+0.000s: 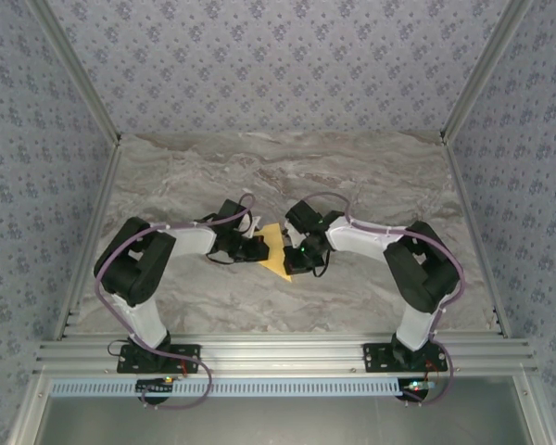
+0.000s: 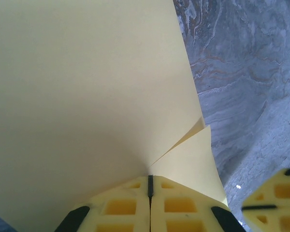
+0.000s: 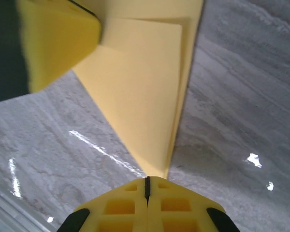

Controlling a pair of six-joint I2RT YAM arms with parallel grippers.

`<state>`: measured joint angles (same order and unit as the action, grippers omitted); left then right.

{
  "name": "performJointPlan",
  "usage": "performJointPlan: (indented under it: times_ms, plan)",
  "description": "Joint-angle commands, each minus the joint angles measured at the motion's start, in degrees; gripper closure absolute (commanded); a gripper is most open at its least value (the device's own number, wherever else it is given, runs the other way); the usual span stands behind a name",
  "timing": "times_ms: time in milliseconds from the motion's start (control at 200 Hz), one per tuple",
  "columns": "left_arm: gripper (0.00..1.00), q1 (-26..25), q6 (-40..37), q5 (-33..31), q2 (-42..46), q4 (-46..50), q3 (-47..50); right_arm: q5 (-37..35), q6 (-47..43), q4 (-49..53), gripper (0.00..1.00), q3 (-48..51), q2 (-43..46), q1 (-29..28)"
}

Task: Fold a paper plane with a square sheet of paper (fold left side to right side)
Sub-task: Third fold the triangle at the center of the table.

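The paper is near the middle of the table, caught between the two tools, which meet there tip to tip. The left tool is on its left side and the right tool on its right and slightly nearer side.

In the left wrist view the paper spreads up and away from the left tool. The jaws are pressed together with the sheet coming out of their seam, so this tool is clamped on the paper. A smaller flap lies folded beside the big face.

In the right wrist view the paper narrows to a point that runs into the right tool. Its jaws are also closed tight, gripping that tip. Two layers show, one over the other. The left tool grips the left side.

I cannot tell whether any edge touches the table.

Count: one paper, two tools, two arms, one table.
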<state>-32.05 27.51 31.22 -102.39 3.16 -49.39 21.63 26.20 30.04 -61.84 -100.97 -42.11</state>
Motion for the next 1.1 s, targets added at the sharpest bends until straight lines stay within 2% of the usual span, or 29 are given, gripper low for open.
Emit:
performJointPlan:
  times_ms: [0, 230, 460, 1099]
  plan:
    - [0.95, -0.6, -0.4, -2.2, 0.0, 1.7, 1.4, -0.1, 3.0, -1.2, 1.00, -2.9, 0.6, -1.5]
    - [0.95, -0.7, -0.1, -2.3, 0.0, 1.5, 1.6, 0.4, 4.9, -3.5, 1.00, -6.0, -6.2, -2.2]
    - [0.95, -0.7, -0.2, -2.7, 0.3, 1.7, 1.5, -0.3, 5.4, -2.3, 1.00, -6.0, -8.7, -2.0]
    - [0.95, -0.6, -1.9, -3.9, 0.2, 3.3, 1.2, -2.6, 3.8, 1.9, 1.00, 6.8, -0.8, -0.6]
